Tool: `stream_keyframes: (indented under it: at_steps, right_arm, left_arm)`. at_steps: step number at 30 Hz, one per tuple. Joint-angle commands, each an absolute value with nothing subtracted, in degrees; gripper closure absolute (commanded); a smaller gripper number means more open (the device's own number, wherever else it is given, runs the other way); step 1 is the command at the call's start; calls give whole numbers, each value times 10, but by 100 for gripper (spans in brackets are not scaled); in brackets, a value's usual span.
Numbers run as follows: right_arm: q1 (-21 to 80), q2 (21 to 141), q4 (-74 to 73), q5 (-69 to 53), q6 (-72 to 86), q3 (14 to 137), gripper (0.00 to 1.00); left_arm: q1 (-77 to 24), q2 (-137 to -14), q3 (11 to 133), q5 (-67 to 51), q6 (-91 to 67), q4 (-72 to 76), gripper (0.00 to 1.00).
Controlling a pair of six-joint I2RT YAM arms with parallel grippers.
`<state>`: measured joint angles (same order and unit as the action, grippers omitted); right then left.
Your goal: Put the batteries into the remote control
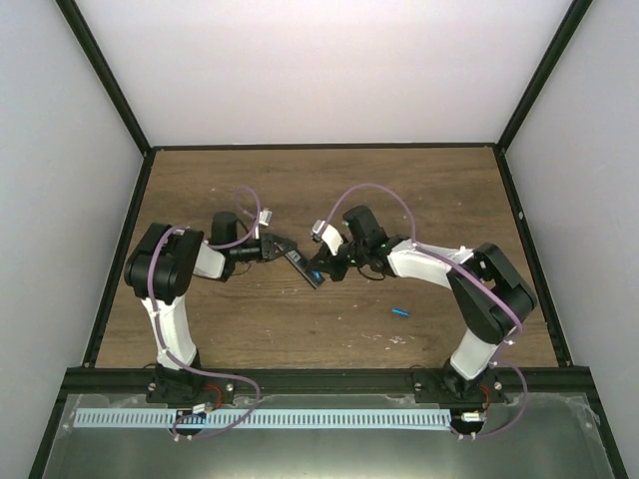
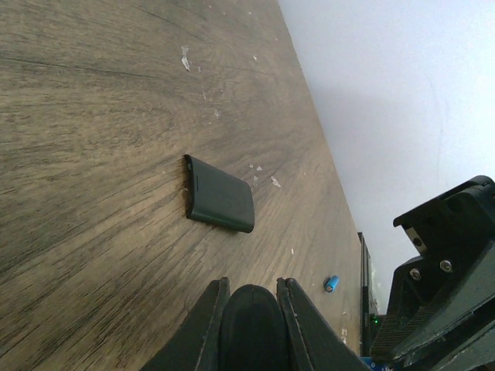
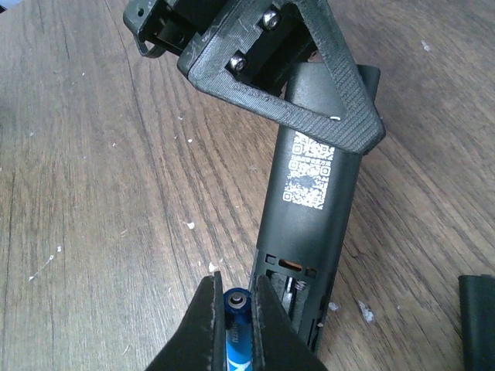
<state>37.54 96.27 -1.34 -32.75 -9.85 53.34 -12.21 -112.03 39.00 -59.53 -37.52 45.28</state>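
My left gripper (image 1: 284,251) (image 2: 251,283) is shut on one end of the black remote control (image 1: 301,265), holding it over the table's middle. In the right wrist view the remote (image 3: 313,193) shows its back with a white QR label and its open battery bay (image 3: 298,297) at the near end. My right gripper (image 1: 321,269) (image 3: 236,277) is shut on a blue battery (image 3: 237,332), its tip just left of the open bay. The second blue battery (image 1: 400,311) (image 2: 332,284) lies loose on the table to the right.
The remote's black battery cover (image 2: 219,203) (image 3: 479,321) lies flat on the wooden table (image 1: 439,190) near the grippers. White flecks dot the wood. Black frame rails and white walls close in the table on all sides.
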Motion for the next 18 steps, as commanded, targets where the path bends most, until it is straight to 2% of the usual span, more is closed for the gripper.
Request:
stream_keyframes:
  at_steps: [1, 18]
  right_arm:
    - [384, 973, 34, -343, -115, 523, 99]
    - [396, 1000, 146, -300, -116, 476, 99]
  left_arm:
    - [-125, -1147, 386, -579, -339, 456, 100]
    - [-124, -1151, 386, -577, -329, 444, 100]
